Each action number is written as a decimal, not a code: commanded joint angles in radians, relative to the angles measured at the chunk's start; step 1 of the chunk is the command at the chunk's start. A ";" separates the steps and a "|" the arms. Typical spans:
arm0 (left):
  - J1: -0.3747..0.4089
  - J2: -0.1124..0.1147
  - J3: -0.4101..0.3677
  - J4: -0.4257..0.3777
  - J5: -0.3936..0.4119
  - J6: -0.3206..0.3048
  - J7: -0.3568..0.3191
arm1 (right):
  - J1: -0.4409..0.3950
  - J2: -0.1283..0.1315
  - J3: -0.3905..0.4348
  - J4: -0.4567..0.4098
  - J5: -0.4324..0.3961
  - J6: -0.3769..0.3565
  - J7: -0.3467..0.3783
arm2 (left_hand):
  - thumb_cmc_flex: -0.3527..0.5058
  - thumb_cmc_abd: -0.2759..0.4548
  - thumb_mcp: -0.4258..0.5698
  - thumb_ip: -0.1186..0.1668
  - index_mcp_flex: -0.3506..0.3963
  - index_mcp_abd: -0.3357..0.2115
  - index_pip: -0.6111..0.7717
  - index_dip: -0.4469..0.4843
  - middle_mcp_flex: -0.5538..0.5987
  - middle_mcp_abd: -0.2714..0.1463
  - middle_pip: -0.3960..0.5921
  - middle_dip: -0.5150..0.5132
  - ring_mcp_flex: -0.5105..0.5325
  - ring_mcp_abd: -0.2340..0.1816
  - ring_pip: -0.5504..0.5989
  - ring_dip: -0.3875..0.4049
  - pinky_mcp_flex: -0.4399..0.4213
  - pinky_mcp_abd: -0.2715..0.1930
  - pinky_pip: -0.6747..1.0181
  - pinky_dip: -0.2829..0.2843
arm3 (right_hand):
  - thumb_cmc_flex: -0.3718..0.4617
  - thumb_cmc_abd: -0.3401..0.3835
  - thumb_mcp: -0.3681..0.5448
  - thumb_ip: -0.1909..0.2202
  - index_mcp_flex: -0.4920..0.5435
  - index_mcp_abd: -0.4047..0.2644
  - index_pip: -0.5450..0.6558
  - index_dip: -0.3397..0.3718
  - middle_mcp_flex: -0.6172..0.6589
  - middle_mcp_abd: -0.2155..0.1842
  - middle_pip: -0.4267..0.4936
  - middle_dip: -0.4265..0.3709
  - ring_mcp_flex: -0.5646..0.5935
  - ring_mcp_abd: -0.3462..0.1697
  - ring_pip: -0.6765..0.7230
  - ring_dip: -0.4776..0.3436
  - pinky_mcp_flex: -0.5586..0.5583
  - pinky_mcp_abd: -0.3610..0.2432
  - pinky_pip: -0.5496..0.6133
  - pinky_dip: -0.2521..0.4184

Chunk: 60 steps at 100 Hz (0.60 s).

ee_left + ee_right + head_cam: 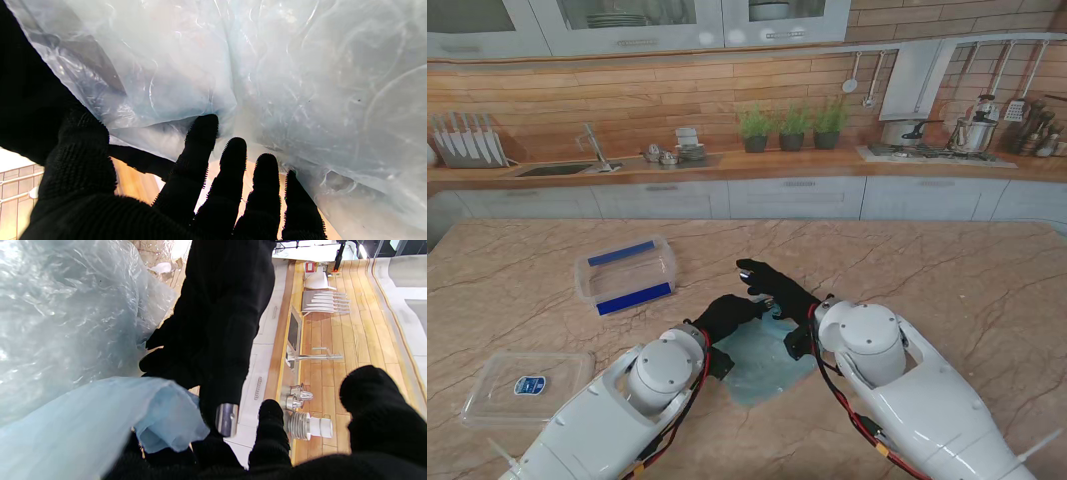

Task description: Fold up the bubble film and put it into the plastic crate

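The pale blue bubble film (762,362) is held up off the marble table (947,270) right in front of me, between both arms. My left hand (725,316), in a black glove, is raised at the film's left far edge. In the left wrist view its fingers (200,140) are spread against the film (283,83) and hold nothing. My right hand (777,290) reaches leftward over the film's far edge. In the right wrist view a folded corner of film (166,413) is caught among its fingers (272,430), with the thumb held apart. The clear plastic crate (627,275) with blue strips stands farther left.
A clear lid (527,385) with a blue label lies on the table near my left arm. Beyond the table runs a kitchen counter with a sink (557,168), a knife rack and potted plants (792,128).
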 commanded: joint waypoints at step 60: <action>0.045 0.000 -0.049 -0.034 -0.130 -0.006 -0.037 | -0.047 0.021 0.007 -0.081 -0.065 -0.043 0.012 | -0.105 0.074 -0.043 0.023 0.009 0.037 -0.085 -0.023 -0.022 -0.009 -0.037 -0.022 -0.010 -0.012 -0.046 -0.021 -0.011 0.046 -0.079 -0.054 | 0.060 0.068 -0.043 0.014 -0.012 0.004 0.041 0.026 -0.015 0.004 0.012 0.000 0.009 -0.075 0.040 0.019 0.022 -0.027 0.038 0.045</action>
